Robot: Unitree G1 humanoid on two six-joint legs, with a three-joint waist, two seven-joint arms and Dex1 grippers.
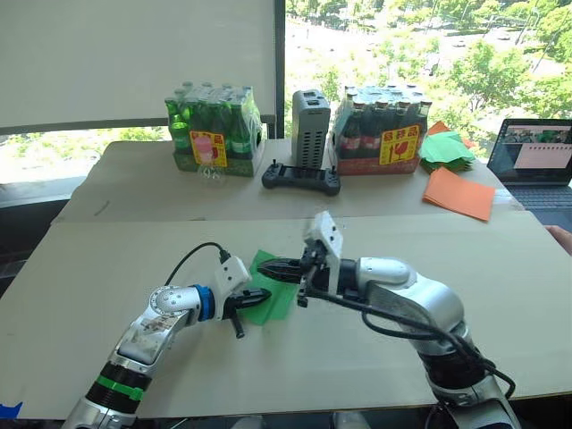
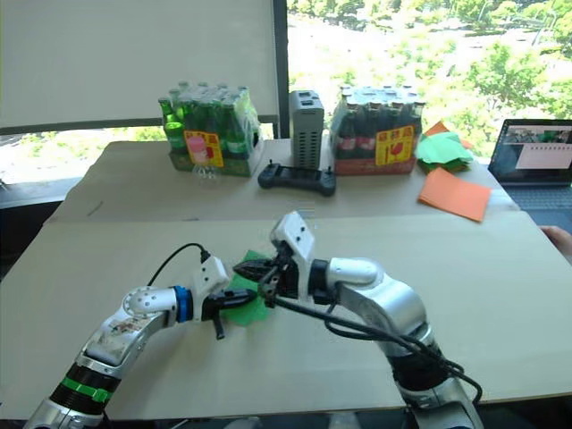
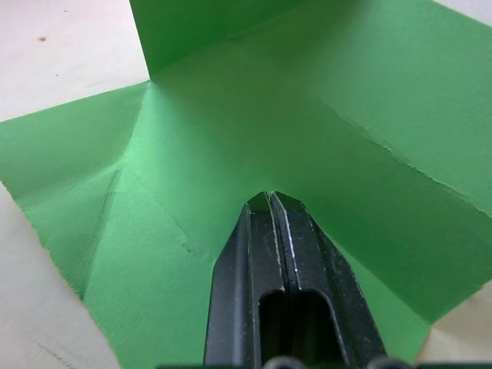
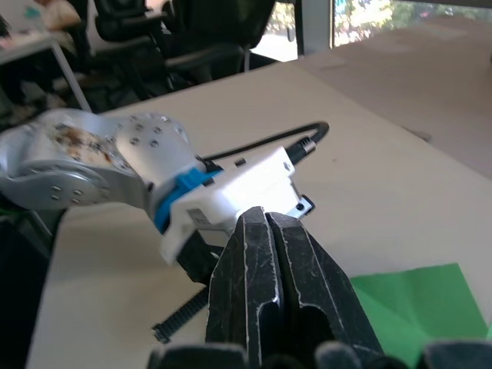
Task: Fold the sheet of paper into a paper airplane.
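Note:
The sheet of paper (image 1: pixel 279 304) is bright green and creased, and lies on the near table between my two arms. In the left wrist view its fold lines run across the sheet of paper (image 3: pixel 231 138), and one flap (image 3: pixel 200 31) stands up at the far side. My left gripper (image 1: pixel 264 293) is shut, its tips resting on the paper's left part without holding it. My right gripper (image 1: pixel 264 265) is shut too, pointing left just over the paper's far edge. In the right wrist view it faces my left wrist, with a corner of the paper (image 4: pixel 415 300) beside it.
At the back of the far table stand a pack of green bottles (image 1: pixel 213 130), a grey box (image 1: pixel 310 128), a black controller (image 1: pixel 301 178) and a pack of dark bottles (image 1: pixel 380 132). Orange sheets (image 1: pixel 458 193), a pile of green papers (image 1: pixel 445 150) and a laptop (image 1: pixel 536 159) are at the back right.

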